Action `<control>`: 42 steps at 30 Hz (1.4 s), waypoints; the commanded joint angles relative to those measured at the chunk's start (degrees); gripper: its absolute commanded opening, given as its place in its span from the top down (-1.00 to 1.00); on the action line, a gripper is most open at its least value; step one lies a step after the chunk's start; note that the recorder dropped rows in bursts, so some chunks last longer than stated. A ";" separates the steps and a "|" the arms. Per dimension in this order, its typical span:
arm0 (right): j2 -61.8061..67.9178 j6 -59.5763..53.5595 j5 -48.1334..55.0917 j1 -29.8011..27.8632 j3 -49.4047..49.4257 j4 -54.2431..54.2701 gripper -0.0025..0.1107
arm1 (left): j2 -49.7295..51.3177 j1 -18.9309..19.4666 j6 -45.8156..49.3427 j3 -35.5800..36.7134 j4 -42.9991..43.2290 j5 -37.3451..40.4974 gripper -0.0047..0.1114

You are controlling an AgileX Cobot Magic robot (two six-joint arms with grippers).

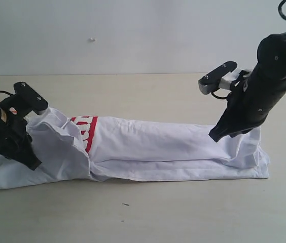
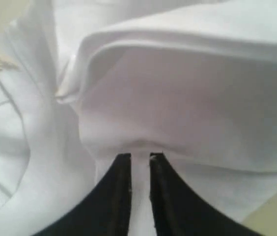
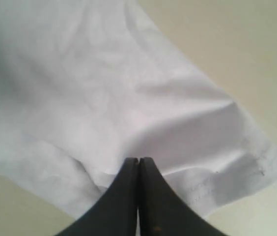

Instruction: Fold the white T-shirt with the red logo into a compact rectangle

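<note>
Exterior view: shows the white T-shirt lying as a long narrow band across the table, bunched and rumpled at the left end, flatter toward the right. Shows, alone among the three views, the red logo: a short stretch peeping out left of the middle, the rest tucked under a fold. Places the left gripper low at the left end, angled down into the bunched cloth. Places the right gripper near the right end, slanting down from the upper right with its tip above the cloth, where the end of the band rises a little. Cuts off the left arm at the frame's edge and leaves both sets of jaws too dark to read. Left wrist view: fills almost wholly with folds of the white T-shirt, with a sliver of table in one corner. Shows the left gripper with its fingers narrowly parted and white cloth in the gap; cannot tell whether pinched or merely lying beyond. Right wrist view: shows the right gripper with fingers pressed together, tips above a hemmed corner of the white T-shirt, table beyond. Cannot tell whether any cloth is caught between them. Soft and blurred in both wrist views.
</note>
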 commanded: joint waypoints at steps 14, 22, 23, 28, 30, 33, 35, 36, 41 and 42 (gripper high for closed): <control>-3.17 -7.13 -4.79 -0.19 -0.43 8.06 0.96 | 3.98 -7.25 47.85 0.69 -42.56 -15.14 0.61; 2.37 -4.45 -3.75 -0.19 -0.43 1.69 0.96 | 9.93 -7.36 47.59 -5.01 -42.80 -22.95 0.92; 2.49 -3.83 -3.75 -0.19 -0.43 0.52 0.96 | 10.09 -7.36 47.59 -5.77 -42.80 -22.57 0.92; 5.60 -1.72 -2.45 -0.19 -0.43 -2.31 0.96 | 10.09 -7.36 47.59 -7.83 -42.80 -15.46 0.70; 7.34 -1.72 -1.07 -0.19 -0.43 -2.31 0.96 | 10.09 -7.36 47.59 -7.90 -42.80 -14.46 0.51; 9.28 -1.72 0.38 -0.19 -0.43 -2.38 0.96 | 10.09 -7.36 47.59 -7.90 -43.29 -12.42 0.30; 9.70 -1.30 0.27 -0.19 -0.43 -2.38 0.96 | 9.68 -7.36 47.59 -7.90 -43.70 -11.01 0.28; 9.70 -0.79 0.03 -0.19 -0.43 -2.38 0.96 | 9.14 -7.36 47.59 -7.90 -43.70 -10.37 0.28; 9.01 -0.64 -0.15 -0.19 -0.43 -2.52 0.96 | 3.25 -7.36 47.85 -7.90 -43.70 -8.99 0.28; 8.55 -0.64 -0.15 -0.19 -0.43 -2.52 0.96 | 1.94 -7.36 48.01 -7.90 -43.70 -8.99 0.28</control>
